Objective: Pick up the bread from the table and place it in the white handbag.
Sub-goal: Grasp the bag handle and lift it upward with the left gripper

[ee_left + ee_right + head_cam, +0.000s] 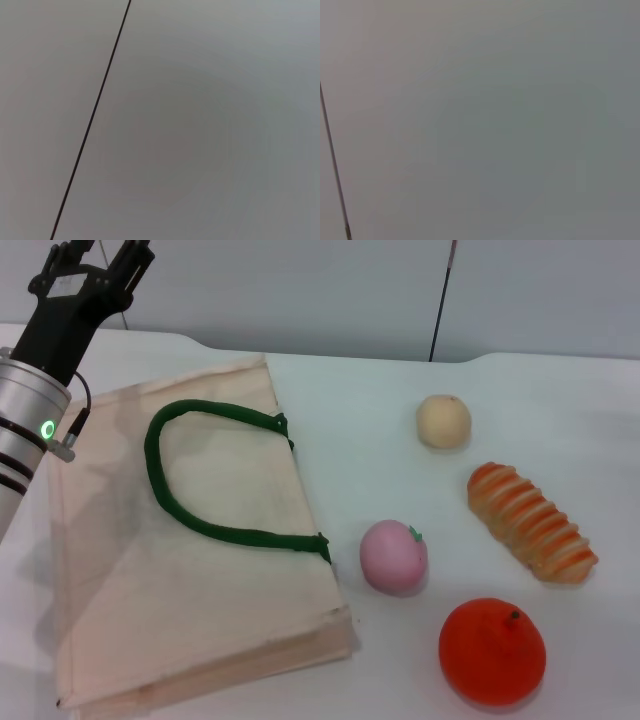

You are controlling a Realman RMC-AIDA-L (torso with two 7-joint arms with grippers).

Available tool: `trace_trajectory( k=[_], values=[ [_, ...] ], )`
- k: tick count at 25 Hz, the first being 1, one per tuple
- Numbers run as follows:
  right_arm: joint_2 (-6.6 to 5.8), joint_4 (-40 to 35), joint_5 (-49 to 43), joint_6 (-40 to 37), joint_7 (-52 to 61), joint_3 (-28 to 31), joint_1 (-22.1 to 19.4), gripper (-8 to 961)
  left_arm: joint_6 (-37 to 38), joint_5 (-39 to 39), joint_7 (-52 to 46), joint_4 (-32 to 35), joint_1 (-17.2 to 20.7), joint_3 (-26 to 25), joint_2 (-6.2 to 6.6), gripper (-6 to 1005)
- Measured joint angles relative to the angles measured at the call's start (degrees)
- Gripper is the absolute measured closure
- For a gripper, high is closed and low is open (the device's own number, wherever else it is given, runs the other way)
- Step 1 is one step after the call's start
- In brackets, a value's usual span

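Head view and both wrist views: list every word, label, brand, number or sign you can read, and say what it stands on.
There are none to read.
The white handbag is plain fabric, no print.
The bread and the toy fruits bear no labels.
The left gripper shows only a green light on its wrist, no text.
Both wrist views show blank wall.

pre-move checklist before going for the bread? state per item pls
1. Bread located: ok. The orange and tan striped toy loaf lies on the flat white tabletop, untouched.
2. Bread free of neighbours: ok. The orange toy sphere, the pink toy fruit and the beige ball all sit apart from it.
3. Bag mouth open: not ok. The cream fabric tote with green rope handles lies flat.
4. Left gripper: raised at the table's far left corner, away from the bread; fingers open.
5. Right gripper: cannot tell, not in view.
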Motion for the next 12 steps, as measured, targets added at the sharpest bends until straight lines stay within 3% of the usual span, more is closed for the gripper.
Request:
trace_trajectory(
  k=[12],
  values=[
    [0.0, 0.0, 0.0, 0.0, 0.0, 0.0, -0.1, 71, 0.0, 0.1, -0.1, 0.0, 0.0, 0.0, 0.0, 193]
  ],
)
